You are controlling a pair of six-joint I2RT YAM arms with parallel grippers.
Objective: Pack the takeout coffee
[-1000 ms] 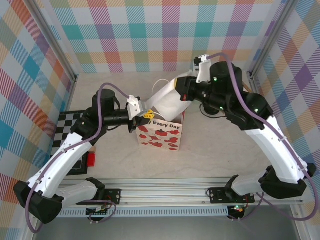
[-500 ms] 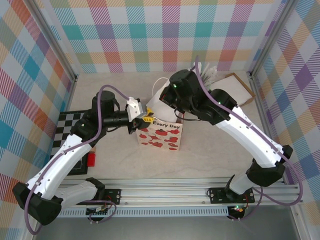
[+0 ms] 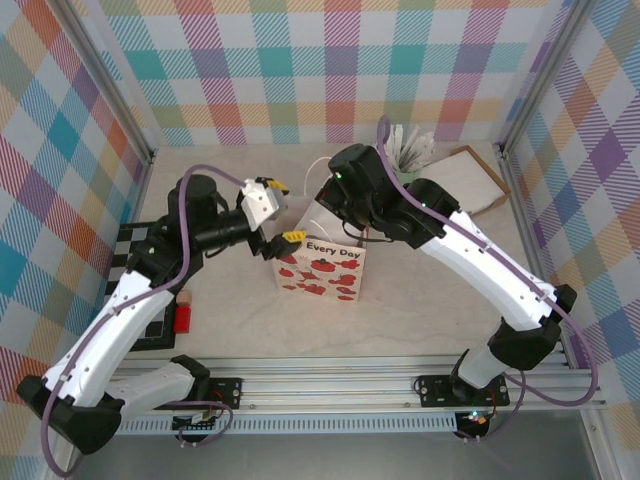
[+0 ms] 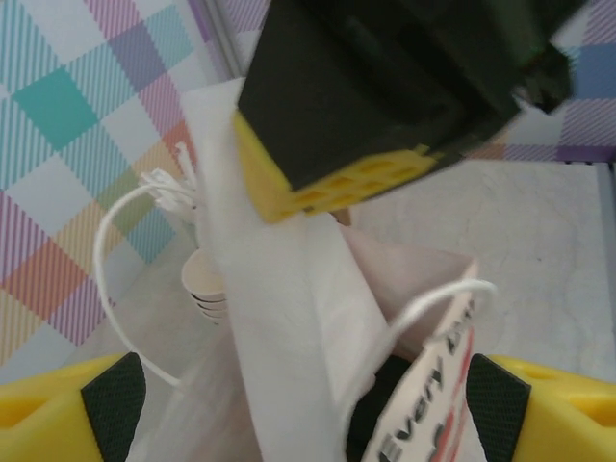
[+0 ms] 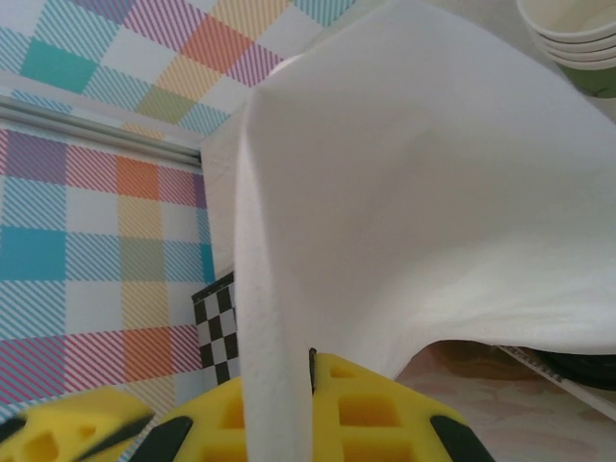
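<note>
Soft white sheet hanging into the paper bag [image 3: 325, 275] sits pinched in the right gripper [image 5: 310, 404], jaws closed on it; left gripper [image 4: 308, 395] straddles the rim, jaws wide apart.

Both arms bend inward, elbows out. The left tool [image 3: 284, 210] gapes wide; the right tool [image 5: 183, 428] points downward, grip unclear.

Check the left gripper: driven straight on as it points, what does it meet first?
Likely the soft white sheet: it hangs right ahead, between the open fingers of the left gripper. Depth is unclear, but nothing shows nearer.
</note>
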